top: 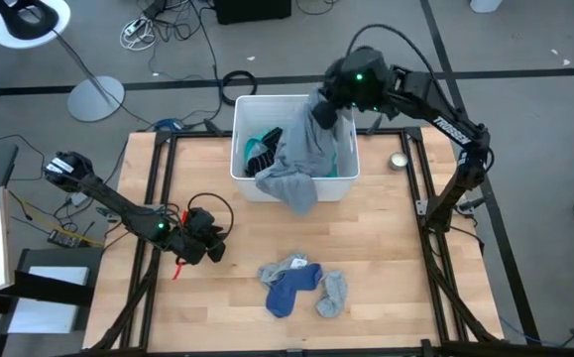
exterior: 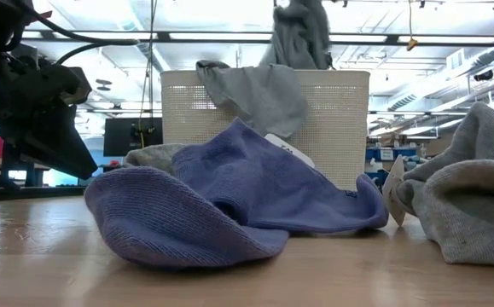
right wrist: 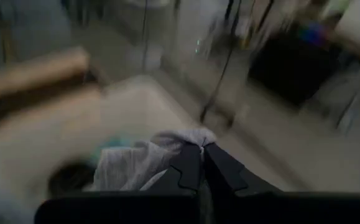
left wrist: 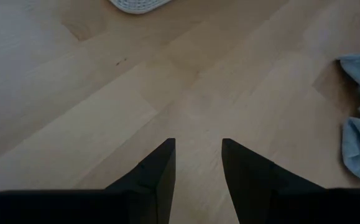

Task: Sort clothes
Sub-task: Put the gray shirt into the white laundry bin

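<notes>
Shirt (top: 301,159) draped over bin (top: 242,119) front rim; socks (top: 301,283) before bin.

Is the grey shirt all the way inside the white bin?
No. The grey shirt is half in: the right gripper pinches its top above the bin, and its bottom hangs partway down the outside of the front wall.

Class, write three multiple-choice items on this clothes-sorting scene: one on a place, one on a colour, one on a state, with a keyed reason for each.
1. Where do the socks lie?
A. In the bin
B. On the table in front of the bin
C. On the floor

2. What colour is the bin?
A. White
B. Red
C. Black

3. What is the right claw doing?
A. Resting open on the table
B. Holding the grey shirt above the bin
C. Gripping a sock

Key: 1 B, they lie on bare wood; 2 A, its walls are white; 3 B, its fingers pinch grey cloth.
</notes>
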Motion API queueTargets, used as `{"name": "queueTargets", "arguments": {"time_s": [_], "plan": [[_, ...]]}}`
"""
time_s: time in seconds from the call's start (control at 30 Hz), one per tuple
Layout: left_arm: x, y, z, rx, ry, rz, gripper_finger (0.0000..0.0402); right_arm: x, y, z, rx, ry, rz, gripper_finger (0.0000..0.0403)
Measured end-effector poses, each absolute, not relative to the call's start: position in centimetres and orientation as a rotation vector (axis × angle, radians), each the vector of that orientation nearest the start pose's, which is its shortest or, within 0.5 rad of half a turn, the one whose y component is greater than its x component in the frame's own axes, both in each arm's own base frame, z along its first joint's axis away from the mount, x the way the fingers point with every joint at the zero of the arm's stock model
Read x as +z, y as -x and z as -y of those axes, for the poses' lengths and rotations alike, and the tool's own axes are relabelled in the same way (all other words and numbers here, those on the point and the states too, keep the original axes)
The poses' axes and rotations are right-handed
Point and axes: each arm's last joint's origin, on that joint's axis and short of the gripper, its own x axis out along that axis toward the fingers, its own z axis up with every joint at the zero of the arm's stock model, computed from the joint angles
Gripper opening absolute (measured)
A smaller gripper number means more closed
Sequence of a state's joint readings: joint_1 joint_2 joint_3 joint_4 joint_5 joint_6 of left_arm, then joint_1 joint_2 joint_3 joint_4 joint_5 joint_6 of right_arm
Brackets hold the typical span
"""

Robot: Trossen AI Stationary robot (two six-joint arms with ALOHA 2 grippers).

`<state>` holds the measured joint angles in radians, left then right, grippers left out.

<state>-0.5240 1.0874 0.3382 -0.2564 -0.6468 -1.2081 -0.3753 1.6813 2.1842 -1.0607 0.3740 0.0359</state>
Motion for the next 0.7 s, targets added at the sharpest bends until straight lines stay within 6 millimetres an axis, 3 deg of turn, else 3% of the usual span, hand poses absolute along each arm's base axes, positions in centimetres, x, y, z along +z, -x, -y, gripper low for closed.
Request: {"name": "queueTargets", "arguments": {"time_s": [0.2, 0.37, 0.7], "plan": [[13.8, -15.3, 6.8, 0.57, 0.58, -0.626, 0.0136, 43.5, -30.0, 13.3, -0.595, -0.195, -0.776, 0.0006], [13.8, -15.3, 6.8, 0.569, 0.583, -0.624, 0.0136, 38.8, -31.7, 14.3, -0.58, -0.21, -0.821, 0.002], [13.8, -15.3, 6.8, 0.568, 0.583, -0.624, 0.0136, 32.2, -33.3, 15.7, -0.613, -0.251, -0.767, 0.0136]]}}
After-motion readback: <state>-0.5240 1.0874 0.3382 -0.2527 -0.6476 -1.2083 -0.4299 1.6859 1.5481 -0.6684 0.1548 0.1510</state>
